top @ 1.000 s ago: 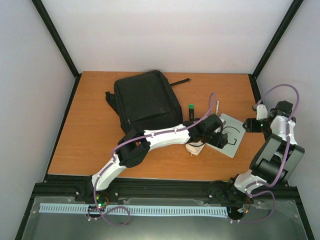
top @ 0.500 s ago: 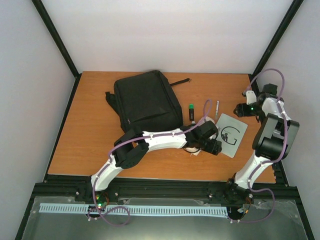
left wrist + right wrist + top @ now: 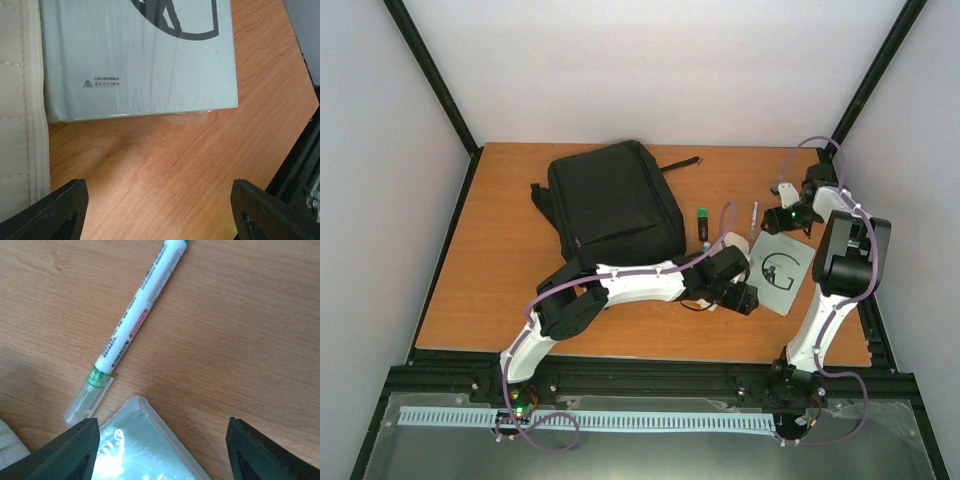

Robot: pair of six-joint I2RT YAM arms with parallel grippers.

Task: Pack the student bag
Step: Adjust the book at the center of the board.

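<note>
The student bag (image 3: pixel 615 205), a large black backpack, lies flat at the back middle of the table. A pale grey-green book (image 3: pixel 782 270) wrapped in film lies to its right. My left gripper (image 3: pixel 747 298) hovers at the book's near left edge. In the left wrist view this gripper (image 3: pixel 159 212) is open over bare wood, with the book (image 3: pixel 135 60) just beyond and a cream ribbed pouch (image 3: pixel 17 100) to the left. My right gripper (image 3: pixel 778 216) hangs over the book's far corner. It (image 3: pixel 160 452) is open, with that corner (image 3: pixel 145 445) between the fingers and a white pen (image 3: pixel 135 320) lying ahead.
A dark marker with a green cap (image 3: pixel 703 225) lies between the bag and the book, and the white pen (image 3: pixel 754 215) lies just right of it. A bag strap (image 3: pixel 680 163) trails toward the back. Black frame posts and white walls bound the table.
My right arm has swung toward the back and left, from the table's right edge to the book's far corner. Its jaws have widened a little. My left gripper has drawn back off the book.
</note>
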